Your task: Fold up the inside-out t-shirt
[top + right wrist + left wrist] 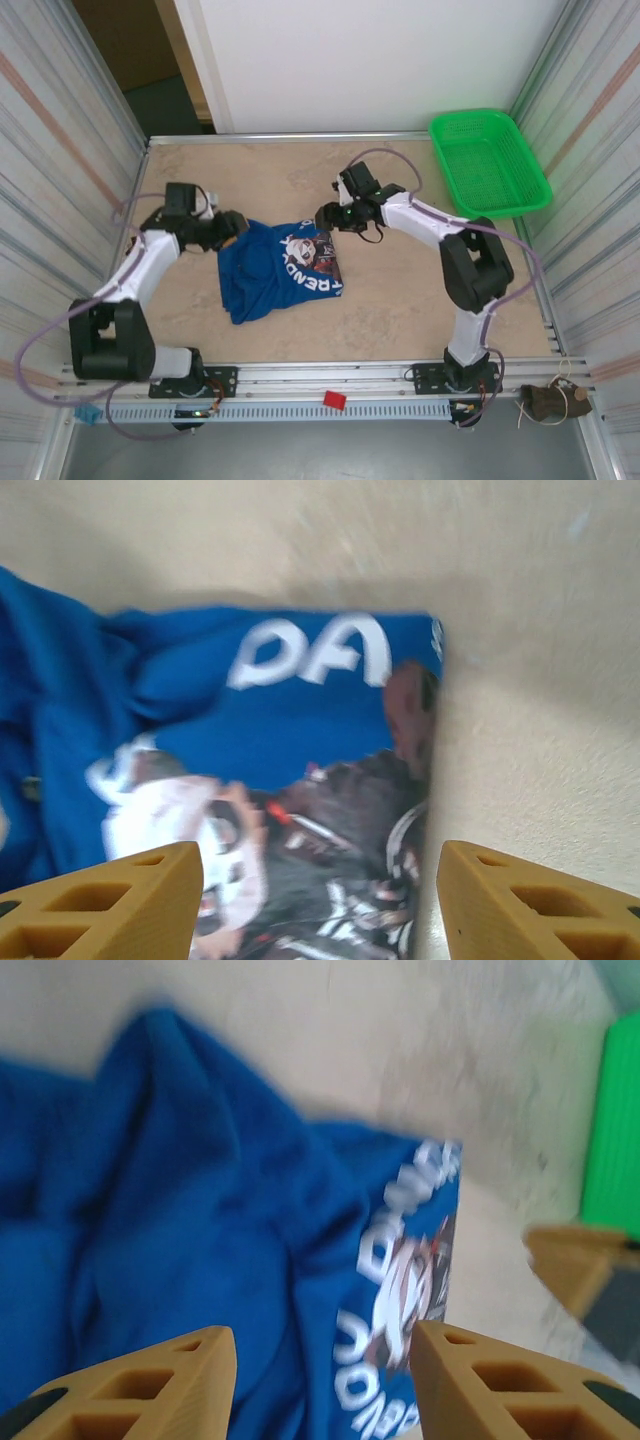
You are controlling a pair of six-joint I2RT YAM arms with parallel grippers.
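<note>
Left gripper (pixel 234 227) and right gripper (pixel 323 216) — both partly open — flank the t-shirt (pixel 270 268) at its far edge.

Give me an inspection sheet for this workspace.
Surface: beige marbled tabletop, no stains seen.
Job's things: royal-blue cloth t-shirt, crumpled, white lettering facing up.
Clutter: green plastic mesh basket, far right corner; small red block on front rail.
Grippers: left gripper and right gripper open, flanking the shirt.
Cables: lilac cables, loosely looped, left and right.
Surroundings: corrugated metal side walls.
</note>
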